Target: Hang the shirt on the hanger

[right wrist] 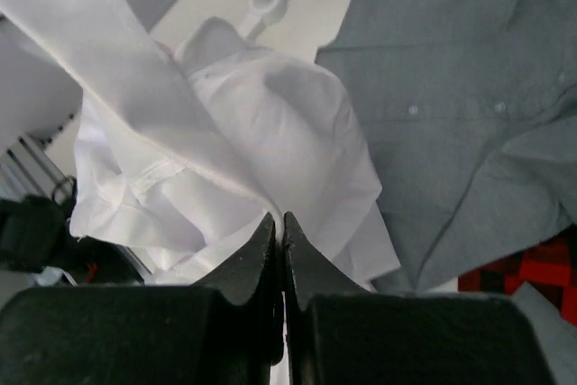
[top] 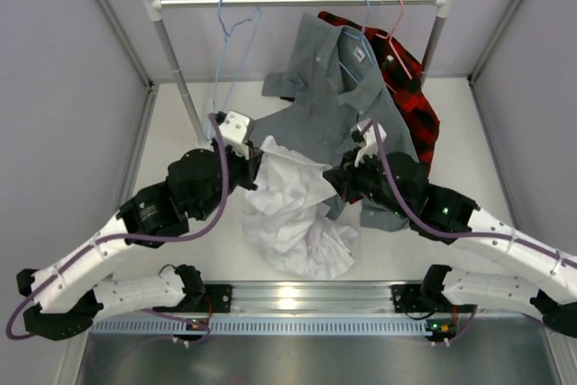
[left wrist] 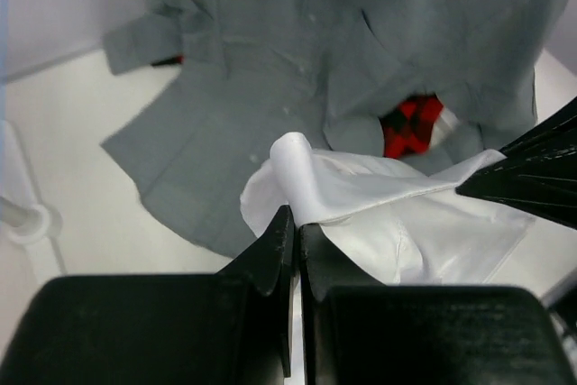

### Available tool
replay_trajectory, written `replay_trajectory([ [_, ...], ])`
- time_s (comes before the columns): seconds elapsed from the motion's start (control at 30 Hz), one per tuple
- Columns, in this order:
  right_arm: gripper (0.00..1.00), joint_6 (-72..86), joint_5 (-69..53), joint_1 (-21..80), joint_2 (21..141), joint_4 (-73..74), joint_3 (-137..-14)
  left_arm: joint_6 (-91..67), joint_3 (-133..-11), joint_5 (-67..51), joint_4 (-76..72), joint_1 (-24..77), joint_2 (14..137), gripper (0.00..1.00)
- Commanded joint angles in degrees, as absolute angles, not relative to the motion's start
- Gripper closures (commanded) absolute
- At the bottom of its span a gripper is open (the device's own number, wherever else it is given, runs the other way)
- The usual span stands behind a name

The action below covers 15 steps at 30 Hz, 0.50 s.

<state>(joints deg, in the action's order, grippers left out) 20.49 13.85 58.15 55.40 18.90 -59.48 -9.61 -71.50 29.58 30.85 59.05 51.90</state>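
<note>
**Risk.** The white shirt [top: 293,214] hangs bunched between the two arms, its lower part heaped on the table [top: 171,123]. The thin cloth may slip from either pinch. It may also drag the grey shirt [top: 334,105] hanging just behind it. Farther back, the bare blue hanger [top: 233,42] hangs on the rail [top: 297,0], well apart to the left, and could swing away as cloth is fed over it.

**Grip.** The left gripper [left wrist: 296,223] has its jaws almost together, nipping a rolled edge of the white shirt. The right gripper [right wrist: 279,223] has its jaws closed on a fold of it.
</note>
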Motion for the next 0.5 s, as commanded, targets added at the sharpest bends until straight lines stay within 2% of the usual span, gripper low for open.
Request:
replay_trajectory([
  [0.0,1.0,18.4,11.1,57.2,49.1,24.7,-51.0,-12.3,-67.8,17.8,30.1,58.4,56.4,1.0],
  [0.03,1.0,18.1,8.7,57.2,45.6,25.0,-49.1,-12.3,-65.3,16.7,29.6,58.4,57.6,1.0],
  [0.1,0.86,17.1,6.8,57.2,42.1,26.3,-45.4,-12.0,-63.4,17.1,28.5,58.4,60.3,1.0],
  [0.13,0.77,16.7,5.2,57.2,40.6,28.1,-44.8,-12.0,-62.8,17.2,27.5,58.3,61.1,1.0],
  [0.17,0.56,16.3,5.0,57.2,38.1,28.9,-44.7,-12.1,-62.5,16.4,27.2,58.3,61.8,1.0],
  [0.27,0.31,13.1,3.1,57.2,37.0,30.5,-47.4,-12.2,-63.0,13.8,25.6,58.4,63.7,1.0],
  [0.33,0.27,10.3,1.5,57.2,38.6,30.8,-49.5,-12.7,-64.5,12.5,25.5,58.3,65.1,1.0],
  [0.47,0.27,5.8,1.9,57.2,47.5,30.1,-54.8,-13.6,-66.3,9.1,25.5,58.3,66.9,1.0],
])
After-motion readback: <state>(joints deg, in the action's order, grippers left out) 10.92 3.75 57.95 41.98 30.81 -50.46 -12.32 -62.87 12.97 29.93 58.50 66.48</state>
